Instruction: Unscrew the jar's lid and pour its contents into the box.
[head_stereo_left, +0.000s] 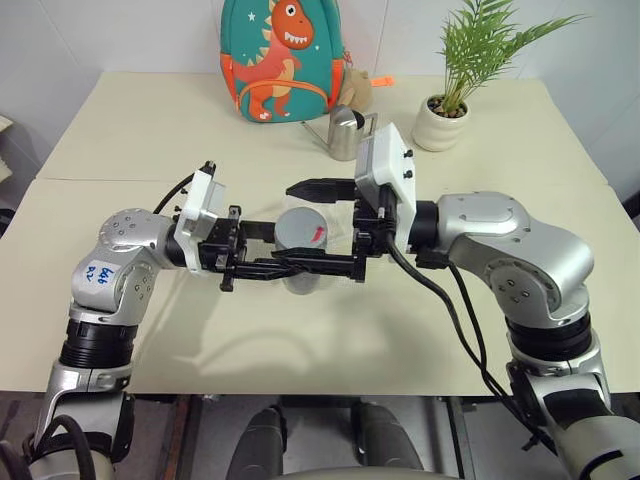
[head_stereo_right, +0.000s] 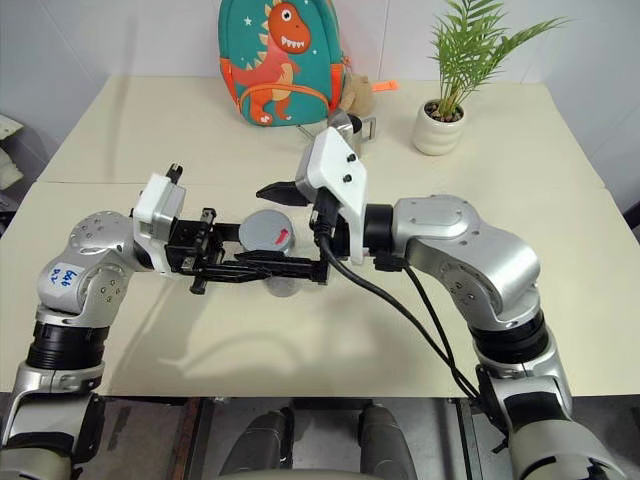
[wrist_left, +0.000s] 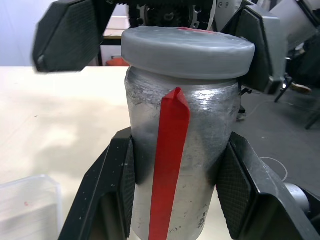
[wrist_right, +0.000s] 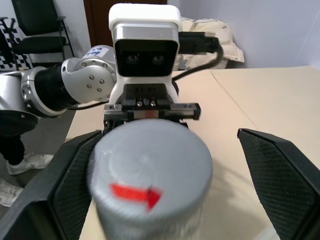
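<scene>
So we're at the lid-grabbing stage of the unscrew step, from what I can tell. Going left to right: the left gripper (head_stereo_left: 290, 262) has its fingers clamped tight around the body of the jar (wrist_left: 177, 165), holding it up off the table (head_stereo_left: 120, 130), roughly mid-scene between the two arms. The lid (wrist_left: 187, 50) is still seated flat on top, red mark and all, so nothing's been loosened as far as I can see. The right gripper (wrist_right: 165, 200) comes in from the right with its fingers spread wide, one either side of the lid, not gripping it yet; there's a clear gap on at least one side in the right wrist view.

My guess for the next move: close those fingers squarely on the lid's rim, then twist while the left holds firm. The box (wrist_left: 27, 207) sits low on the table near the jar, and looks empty apart from a speck. Can't see the contents with the lid on.
</scene>
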